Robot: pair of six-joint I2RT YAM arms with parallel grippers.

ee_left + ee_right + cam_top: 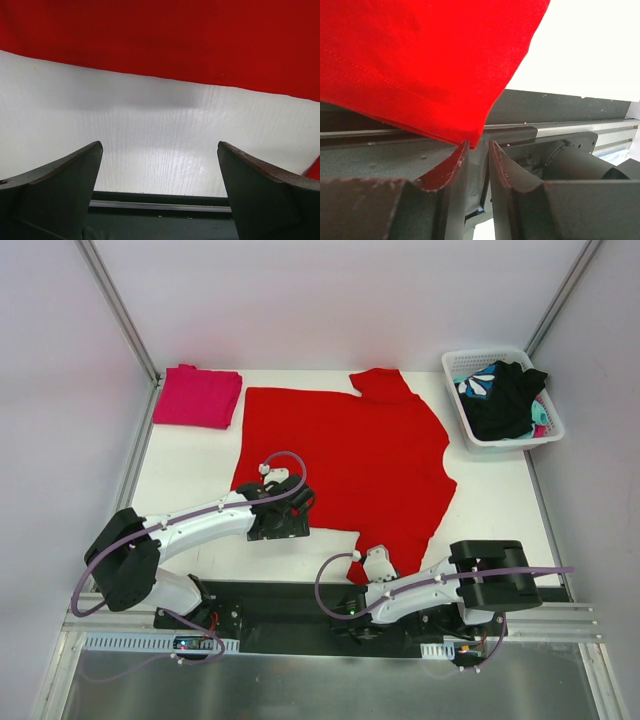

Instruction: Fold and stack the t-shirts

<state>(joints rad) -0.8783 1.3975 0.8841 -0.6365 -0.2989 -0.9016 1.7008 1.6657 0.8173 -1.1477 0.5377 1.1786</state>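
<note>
The left hand [160, 150] stands spread wide and empty over bare white wood-grained tabletop [190, 470], just beside the near hem of the red t-shirt [350, 455], its dark fingers touching nothing. The right hand [479, 143] is narrow, only a slim gap between its fingers [455, 160]. A lifted near corner of the red shirt meets one fingertip, but I cannot tell whether it is pinched. The red shirt is soft, smooth cloth with a stitched hem, lying spread flat mid-table. A magenta-pink t-shirt [197, 397] lies folded into a rectangle at the far left corner. A white slotted plastic basket [455, 365] at the far right holds a crumpled black garment [505, 400] and a teal-and-white patterned one [478, 383].
</note>
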